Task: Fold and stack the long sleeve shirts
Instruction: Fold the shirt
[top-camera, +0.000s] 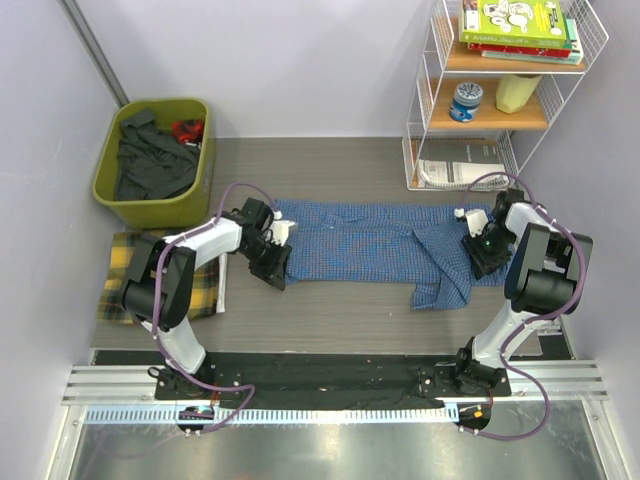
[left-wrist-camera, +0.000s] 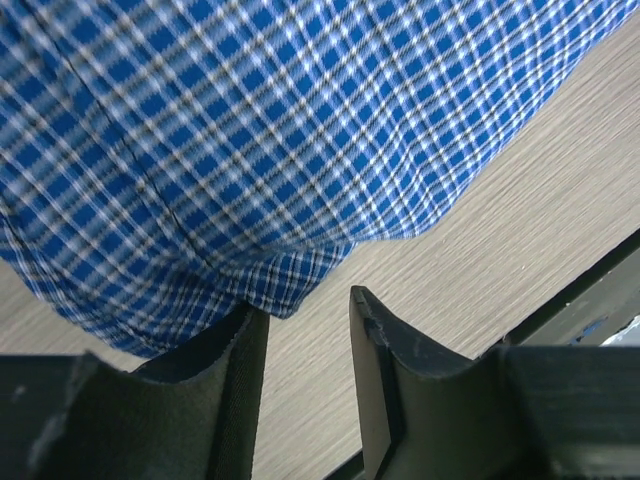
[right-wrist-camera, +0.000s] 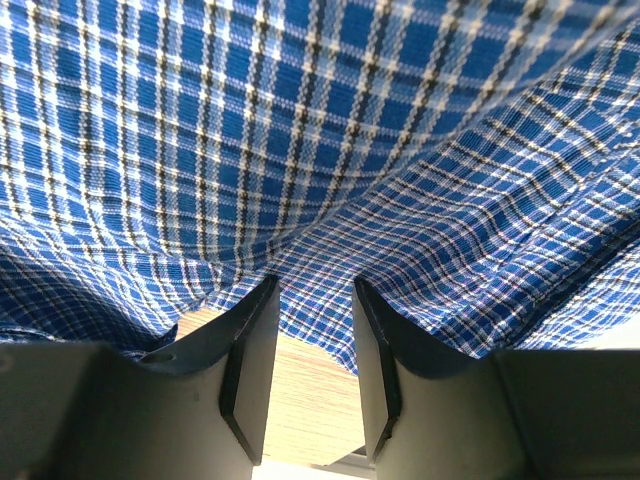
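Observation:
The blue checked shirt (top-camera: 370, 245) lies spread out across the middle of the table, with one sleeve folded down at the right. My left gripper (top-camera: 272, 258) is low at the shirt's left end. In the left wrist view it (left-wrist-camera: 308, 300) is open, with bare table between the fingers and the shirt's hem (left-wrist-camera: 290, 280) just past the tips. My right gripper (top-camera: 482, 243) is low at the shirt's right end. In the right wrist view it (right-wrist-camera: 315, 285) is open, with the shirt's edge (right-wrist-camera: 320, 300) at the fingertips. The yellow plaid shirt (top-camera: 125, 275) lies folded at the far left, partly under the left arm.
A green bin (top-camera: 205, 165) of dark clothes stands at the back left. A white wire shelf (top-camera: 500, 100) with books, a jar and papers stands at the back right. A black strip (top-camera: 320, 375) runs along the near edge by the arm bases.

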